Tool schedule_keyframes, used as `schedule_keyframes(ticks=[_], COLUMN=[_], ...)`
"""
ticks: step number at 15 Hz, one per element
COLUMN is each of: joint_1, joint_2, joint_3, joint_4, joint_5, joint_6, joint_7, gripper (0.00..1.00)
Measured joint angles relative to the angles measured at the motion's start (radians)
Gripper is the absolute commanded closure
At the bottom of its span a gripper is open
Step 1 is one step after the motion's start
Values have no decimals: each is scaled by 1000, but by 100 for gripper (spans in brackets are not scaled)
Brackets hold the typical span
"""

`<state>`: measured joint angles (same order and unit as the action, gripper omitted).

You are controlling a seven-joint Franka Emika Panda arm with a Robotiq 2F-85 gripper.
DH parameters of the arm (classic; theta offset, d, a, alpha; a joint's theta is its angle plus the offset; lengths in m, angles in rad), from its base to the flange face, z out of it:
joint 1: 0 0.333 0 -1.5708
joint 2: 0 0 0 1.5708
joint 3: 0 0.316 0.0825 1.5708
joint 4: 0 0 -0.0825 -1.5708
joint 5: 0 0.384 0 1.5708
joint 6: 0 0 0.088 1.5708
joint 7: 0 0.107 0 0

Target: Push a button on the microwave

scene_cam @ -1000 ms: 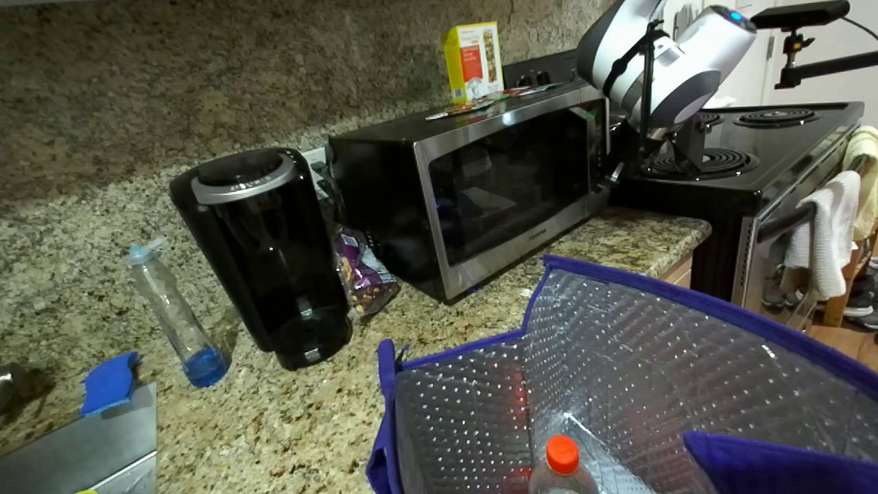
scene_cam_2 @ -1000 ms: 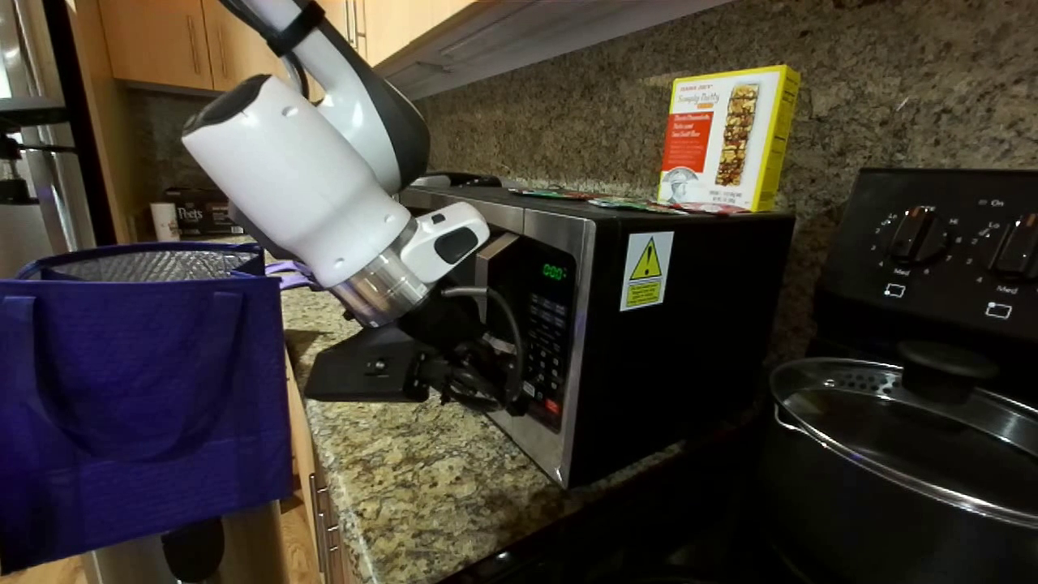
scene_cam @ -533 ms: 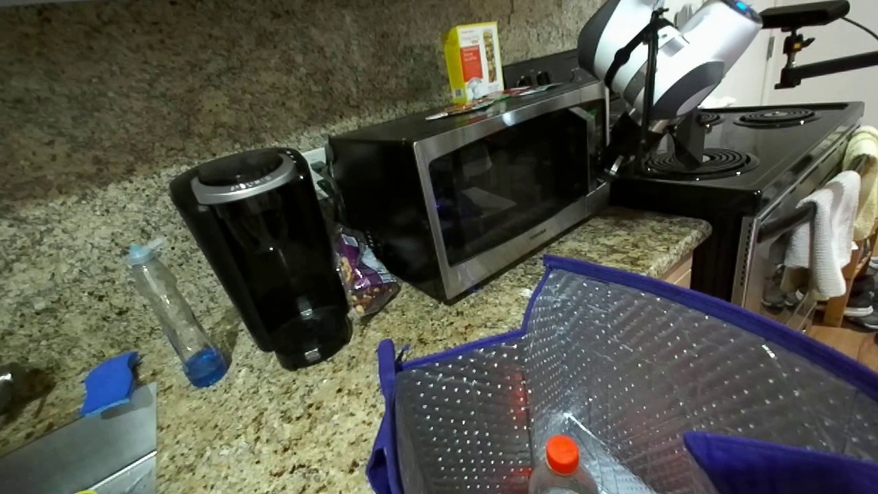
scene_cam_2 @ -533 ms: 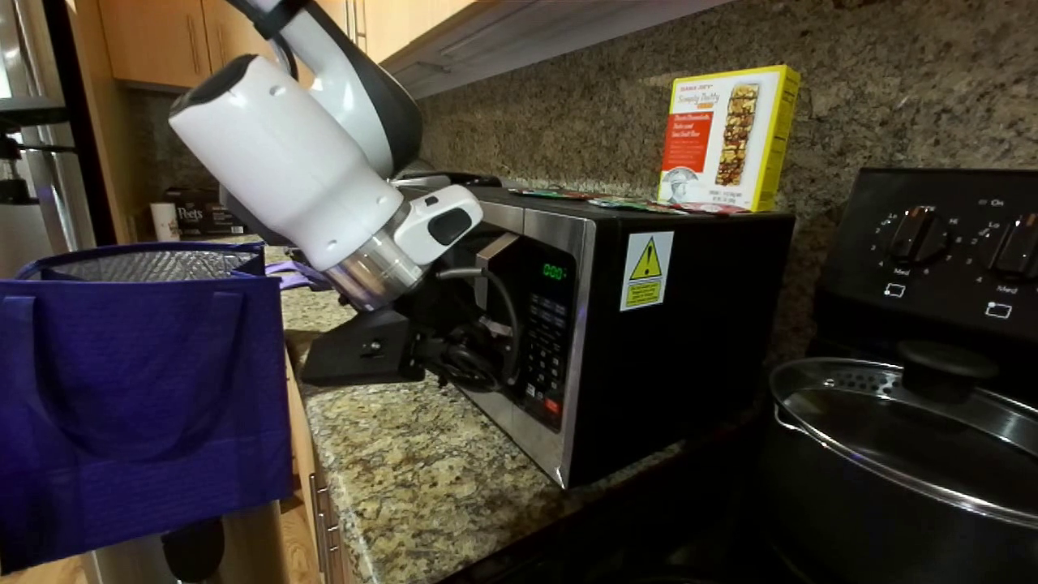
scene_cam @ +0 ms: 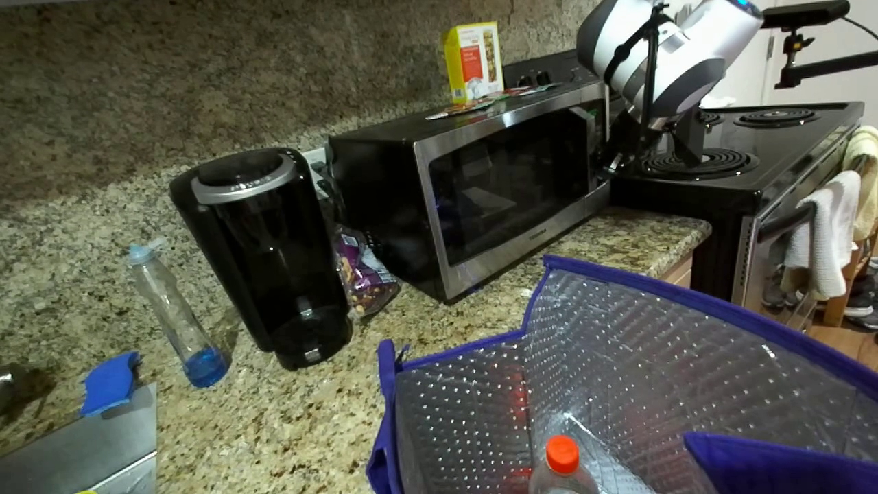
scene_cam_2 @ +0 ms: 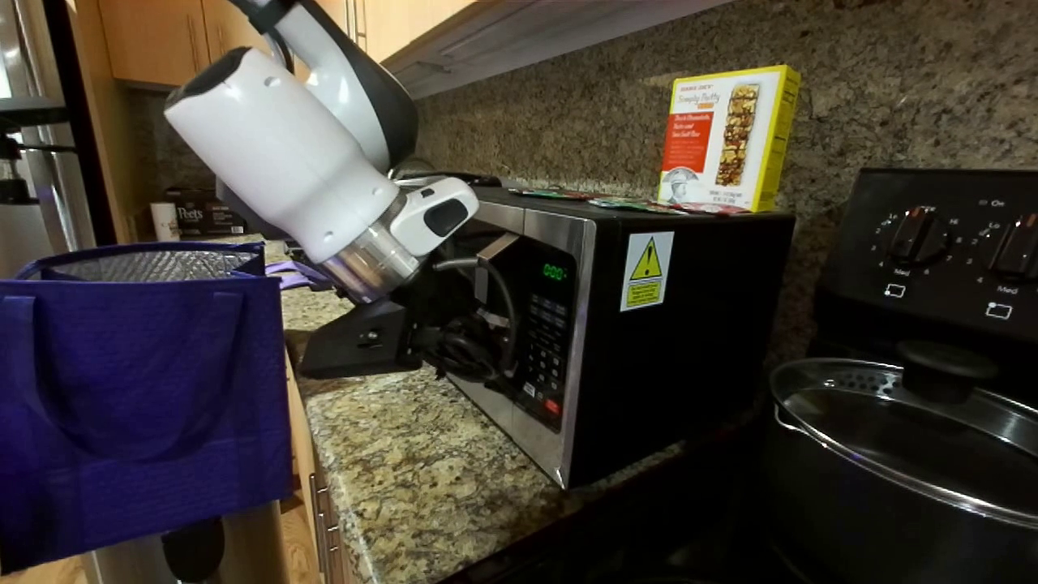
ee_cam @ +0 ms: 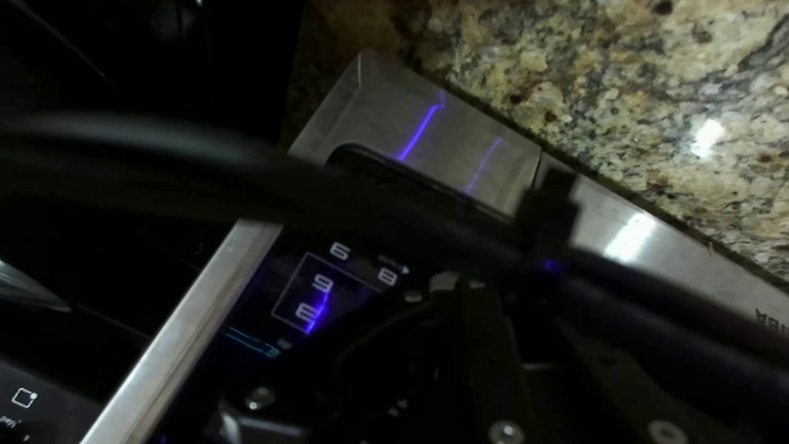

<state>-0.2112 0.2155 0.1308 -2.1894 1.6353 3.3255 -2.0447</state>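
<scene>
The stainless-steel microwave (scene_cam: 507,237) with a dark door window stands on the counter in both exterior views. Its dark control strip (scene_cam_2: 545,341) shows a green display (scene_cam_2: 555,272), a keypad and a red button (scene_cam_2: 552,405) near the bottom. In an exterior view my gripper (scene_cam_2: 503,369) is a dark shape in front of the strip's left part, by the door handle. In the wrist view the gripper (ee_cam: 478,287) lies over the strip, beside the digits (ee_cam: 322,283). The fingertips are too dark to tell open from shut; I cannot tell whether they touch the panel. No held object shows.
A blue insulated bag (scene_cam_2: 146,365) stands in front of the counter. A black coffee maker (scene_cam: 288,274) is beside the microwave. A yellow snack box (scene_cam_2: 718,146) stands on top. A lidded pot (scene_cam_2: 876,487) is on the stove. A black cable (ee_cam: 216,179) crosses the wrist view.
The arm and gripper have moved up and slightly to the left in an exterior view, away from the red button. More of the lower keypad shows. The display still reads zeros.
</scene>
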Motion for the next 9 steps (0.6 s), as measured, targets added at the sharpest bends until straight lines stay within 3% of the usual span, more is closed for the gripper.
schedule_keyframes(ticks=[2, 7, 9], joint_1=[20, 128, 131], joint_2=[-12, -48, -46], joint_3=[-17, -120, -118], joint_4=[-11, -106, -113], joint_5=[-48, -401, -415], joint_6=[14, 61, 75], joint_7=[26, 348, 376], gripper=[95, 95, 95])
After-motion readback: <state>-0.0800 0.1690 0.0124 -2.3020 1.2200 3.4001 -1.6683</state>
